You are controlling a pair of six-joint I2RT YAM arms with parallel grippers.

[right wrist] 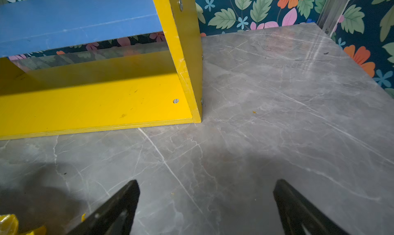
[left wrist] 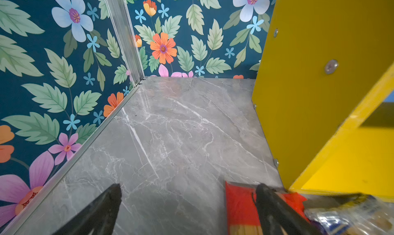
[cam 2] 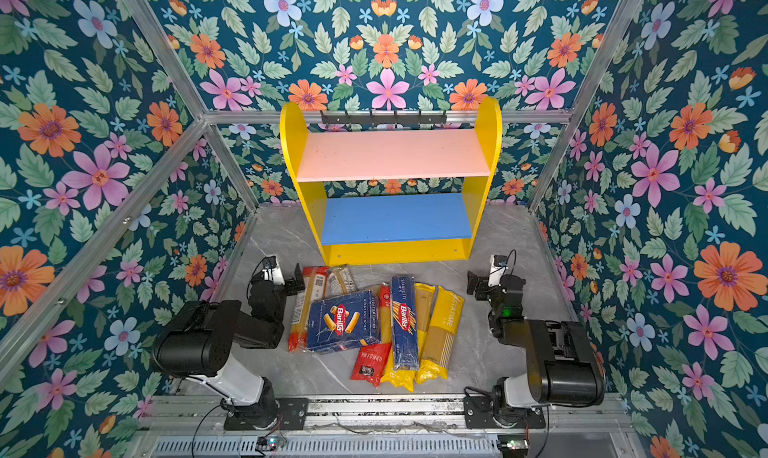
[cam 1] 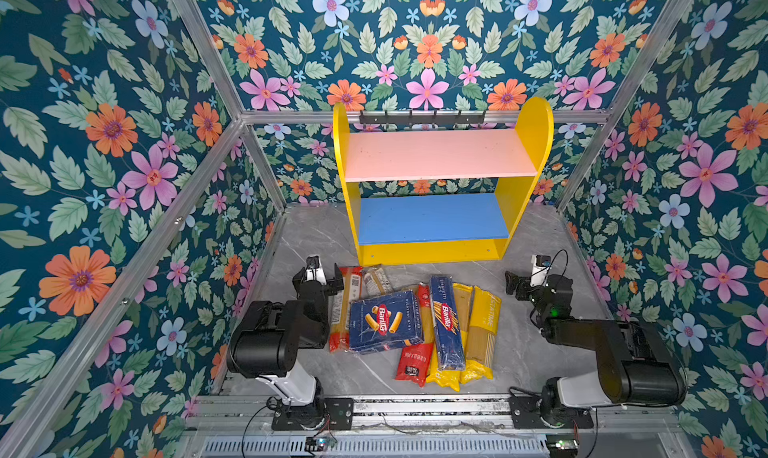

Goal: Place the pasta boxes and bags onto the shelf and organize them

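The shelf stands at the back of the table, and its pink and blue boards are bare. In front of it lies a heap: the wide Barilla pasta box, the narrow spaghetti box, yellow bags, two red-ended bags and a clear bag. My left gripper is open beside the heap's left edge. One of its fingers is over the red bag end. My right gripper is open over bare table, to the right of the heap.
The table top is grey marble. Floral walls with aluminium posts close in the left, right and back. The shelf's yellow side panels stand close ahead of both grippers. Both arm bases sit on a rail at the front.
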